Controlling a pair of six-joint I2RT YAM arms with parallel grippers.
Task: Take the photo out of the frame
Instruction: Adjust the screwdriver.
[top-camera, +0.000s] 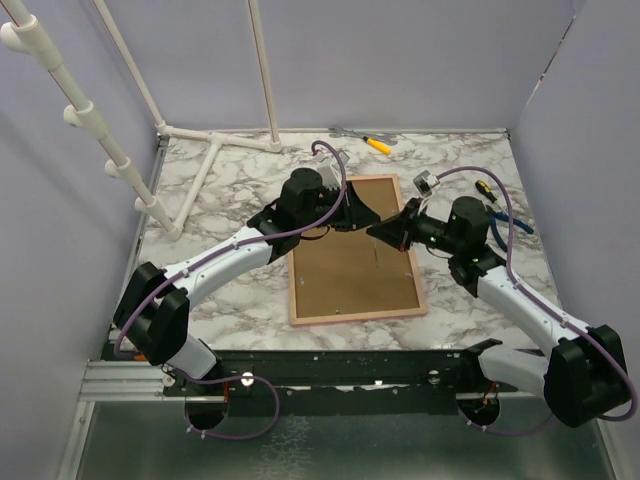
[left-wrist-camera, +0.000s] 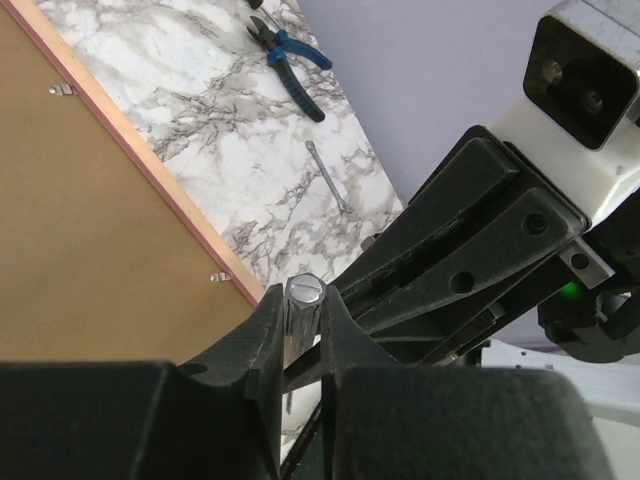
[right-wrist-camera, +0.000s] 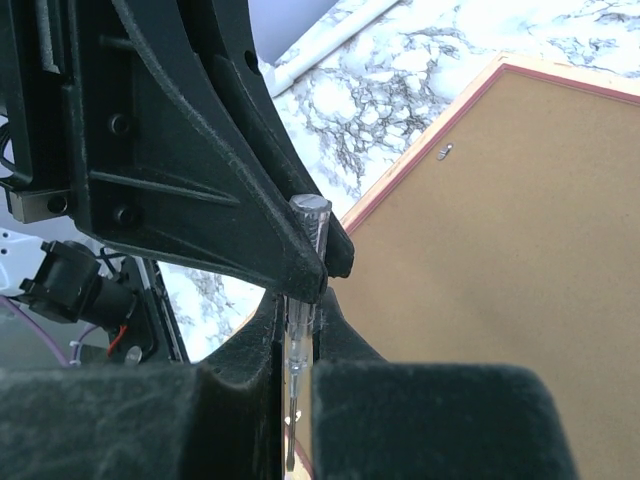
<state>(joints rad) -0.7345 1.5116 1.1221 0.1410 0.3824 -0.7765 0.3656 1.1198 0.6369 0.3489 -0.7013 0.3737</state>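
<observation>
White links join bulky black joint housings on the left arm (top-camera: 225, 258) and right arm (top-camera: 525, 305), each trailed by a purple cable (top-camera: 508, 245). The left hand (left-wrist-camera: 303, 335) and right hand (right-wrist-camera: 297, 325) are matt black.

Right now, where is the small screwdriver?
The screwdriver is pinched between the left gripper and the right gripper, which meet over the far half of the frame, mid-table in the top view.

Robotics lab test cell: lilac panel walls (top-camera: 400, 60) boxing in a marble-look counter (top-camera: 250, 300). Robot arms (top-camera: 230, 255) bolted along an aluminium rail (top-camera: 110, 385) — white pipe rack (top-camera: 215, 165), loose pliers (left-wrist-camera: 290, 55) and spanner (left-wrist-camera: 328, 177).
</observation>
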